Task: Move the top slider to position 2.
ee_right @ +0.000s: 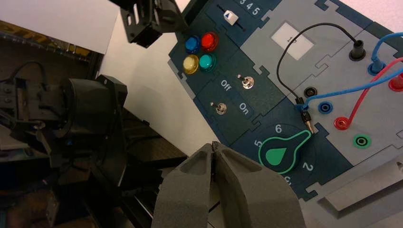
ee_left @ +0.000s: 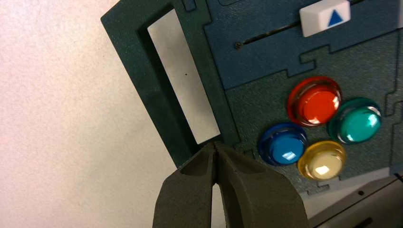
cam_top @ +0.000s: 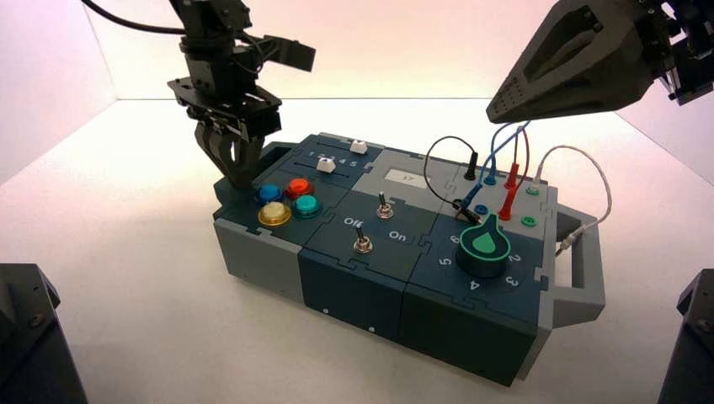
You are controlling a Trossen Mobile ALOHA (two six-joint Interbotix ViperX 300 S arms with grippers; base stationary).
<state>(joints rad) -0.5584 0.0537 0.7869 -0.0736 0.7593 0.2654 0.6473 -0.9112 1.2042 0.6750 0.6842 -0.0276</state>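
The top slider [cam_top: 359, 146] is a small white knob on the box's far left part, the farther of two alike. The nearer white knob [cam_top: 327, 166] has a blue triangle on it in the left wrist view [ee_left: 325, 16]. A row of tiny white digits [cam_top: 335, 159] runs between the two tracks; I cannot pick out the 2. My left gripper [cam_top: 238, 178] is shut and empty, and points down at the box's left end. In its wrist view its tips [ee_left: 216, 145] are over the dark handle [ee_left: 161, 85], beside the blue button [ee_left: 283, 144]. My right gripper [cam_top: 498, 109] is shut and empty, raised above the box's right end.
Red [cam_top: 298, 187], blue [cam_top: 269, 193], teal [cam_top: 306, 205] and yellow [cam_top: 274, 214] push buttons sit next to the left gripper. Two silver toggles [cam_top: 383, 206] stand mid-box. The green dial [cam_top: 484, 246] and plugged wires [cam_top: 505, 181] fill the right part. A grey handle [cam_top: 589, 278] sticks out to the right.
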